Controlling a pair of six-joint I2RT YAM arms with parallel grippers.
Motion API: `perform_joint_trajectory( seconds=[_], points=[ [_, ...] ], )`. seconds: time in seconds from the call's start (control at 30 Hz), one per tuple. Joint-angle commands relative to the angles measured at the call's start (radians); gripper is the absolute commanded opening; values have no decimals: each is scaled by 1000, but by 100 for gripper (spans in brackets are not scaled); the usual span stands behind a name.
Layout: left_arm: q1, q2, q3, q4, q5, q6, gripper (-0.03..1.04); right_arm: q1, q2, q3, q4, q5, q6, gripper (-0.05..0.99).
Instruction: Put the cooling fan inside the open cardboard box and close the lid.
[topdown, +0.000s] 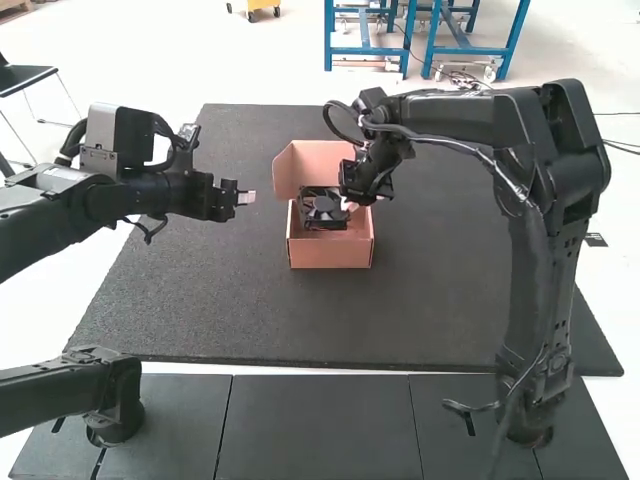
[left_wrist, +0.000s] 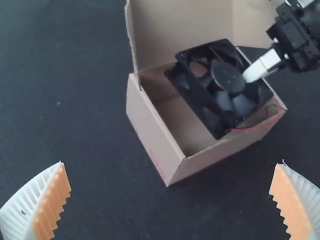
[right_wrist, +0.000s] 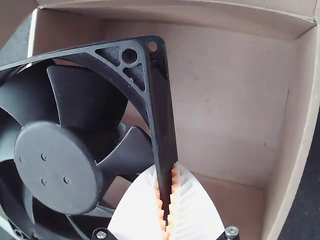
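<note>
Nearest, the left gripper (topdown: 243, 197) hung over the black mat (topdown: 200, 290), its fingers (left_wrist: 47, 200) spread wide and holding nothing. Beyond it stood the cardboard box (topdown: 330, 248), its lid (topdown: 305, 165) raised upright. The right gripper (right_wrist: 165, 200) pinched one frame edge of the cooling fan (left_wrist: 222, 87), which tilted in the box's mouth, seemingly clear of the box floor.

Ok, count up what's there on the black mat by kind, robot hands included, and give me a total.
fan: 1
cardboard box: 1
robot hands: 2, the left hand and the right hand
Total: 4
</note>
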Motion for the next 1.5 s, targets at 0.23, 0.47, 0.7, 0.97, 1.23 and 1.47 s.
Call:
perform_joint_trajectory(
  seconds=[0.23,0.47,0.7,0.97,1.23,1.47],
  points=[
    [-22,-35,12,-75,51,16,94,-3,32,28,2,9,-23,-2],
    [-35,-66,13,-101,51,21,94,-13,50,28,4,24,-30,-2],
    [-35,-76,13,-111,51,16,94,-24,61,30,4,36,-46,-2],
    [-35,-84,7,-113,51,12,94,-30,67,40,25,38,-47,-2],
    [-34,-86,6,-113,49,7,94,-27,99,80,33,38,-47,-2],
    [-35,-93,7,-113,51,-1,94,-23,135,114,34,43,-47,-2]
  ],
)
